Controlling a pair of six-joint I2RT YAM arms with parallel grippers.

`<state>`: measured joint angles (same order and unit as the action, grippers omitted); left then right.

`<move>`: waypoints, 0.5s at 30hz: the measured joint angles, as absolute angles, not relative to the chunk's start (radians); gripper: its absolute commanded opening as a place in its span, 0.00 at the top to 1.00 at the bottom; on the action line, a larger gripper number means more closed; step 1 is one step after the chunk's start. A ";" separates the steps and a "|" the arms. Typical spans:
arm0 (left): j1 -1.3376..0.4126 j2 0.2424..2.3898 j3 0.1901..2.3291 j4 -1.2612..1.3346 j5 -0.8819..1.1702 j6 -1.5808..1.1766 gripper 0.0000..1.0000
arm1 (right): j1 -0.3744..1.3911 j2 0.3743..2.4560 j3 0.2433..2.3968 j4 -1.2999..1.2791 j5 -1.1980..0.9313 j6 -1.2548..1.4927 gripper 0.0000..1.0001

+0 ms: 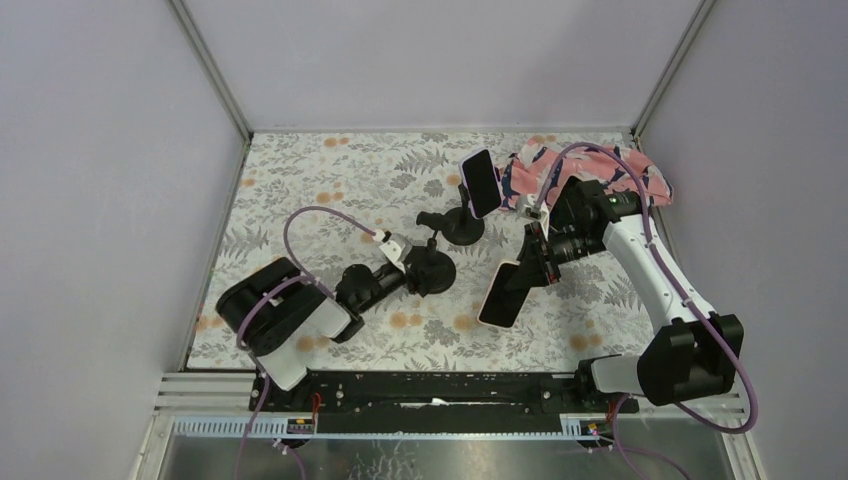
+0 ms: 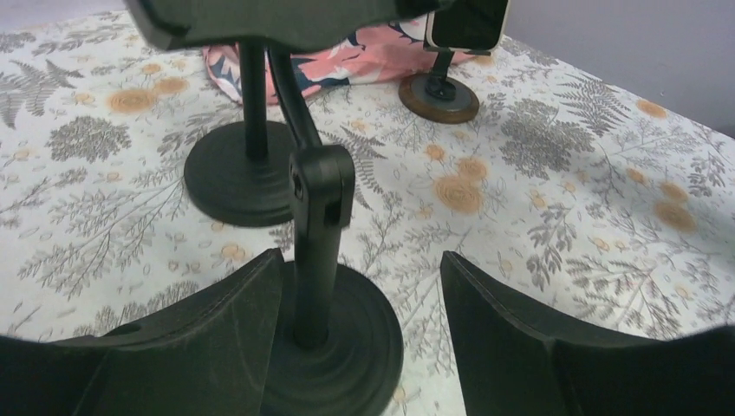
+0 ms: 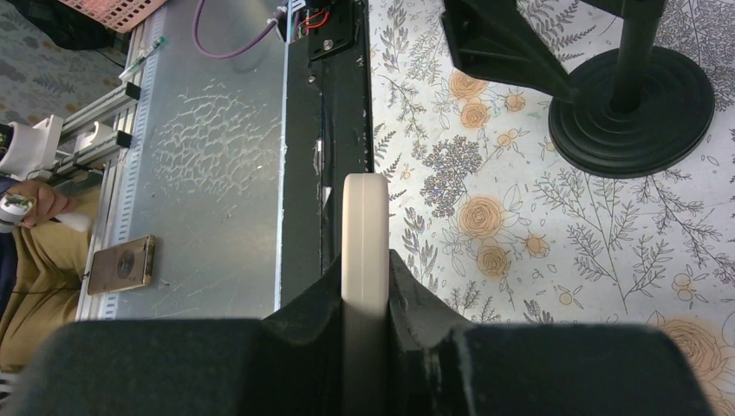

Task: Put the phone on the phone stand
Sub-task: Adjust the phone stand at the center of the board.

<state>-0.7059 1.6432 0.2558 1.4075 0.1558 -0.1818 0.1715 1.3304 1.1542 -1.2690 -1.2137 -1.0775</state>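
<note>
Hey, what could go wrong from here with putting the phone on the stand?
1. The right gripper pinches the phone at one end only, so it could swivel or slip.
2. The left gripper is open around the post of the stand, not clamping it; a push might tip it.
3. A second stand sits close behind and could get bumped.

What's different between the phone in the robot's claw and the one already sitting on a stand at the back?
The held phone is pinched by the right gripper, on no stand; the mounted phone sits atop a stand. The held phone shows a dark face to the overhead camera; the mounted phone does too. Both are slim with rounded corners.
</note>
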 measured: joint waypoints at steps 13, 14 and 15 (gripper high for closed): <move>-0.686 1.826 0.353 1.505 0.148 -0.206 0.85 | 0.157 1.323 1.153 -1.269 -1.214 -1.080 1.00; -0.686 1.822 0.349 1.509 0.151 -0.215 0.86 | 0.157 1.323 1.153 -1.269 -1.214 -1.081 1.00; -0.687 1.820 0.341 1.513 0.155 -0.220 0.87 | 0.157 1.323 1.153 -1.270 -1.214 -1.083 1.00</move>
<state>-0.6872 1.8202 0.3408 1.5127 0.1551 -0.2195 0.1566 1.3228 1.1534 -1.2701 -1.2144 -1.0832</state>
